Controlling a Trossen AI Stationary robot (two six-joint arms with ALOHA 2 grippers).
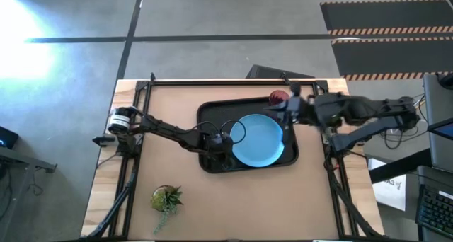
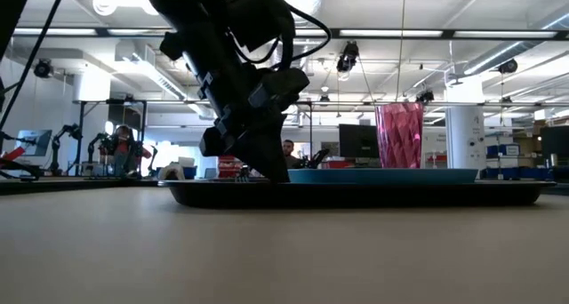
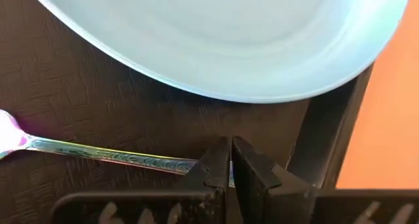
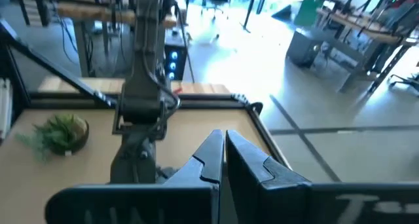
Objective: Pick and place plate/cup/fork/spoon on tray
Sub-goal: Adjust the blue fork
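the left gripper (image 3: 230,165) has its jaws clenched on the thin, stiff, slippery spoon (image 3: 98,155), flat in the tray (image 3: 78,86) beside the plate (image 3: 222,34); hold the handle. right jaws clenched, empty.

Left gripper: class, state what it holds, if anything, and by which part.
The left gripper, down on the tray, is shut on the spoon at its handle end.

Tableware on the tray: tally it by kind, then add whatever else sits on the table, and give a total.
Plate: 1, light blue, on the tray
Cup: 1, dark red, on the tray
Spoon: 1, on the tray, its handle end at the shut left gripper
Fork: 0 visible
Tray: 1, black
Potted plant: 1, on the table off the tray
Total: 5 things
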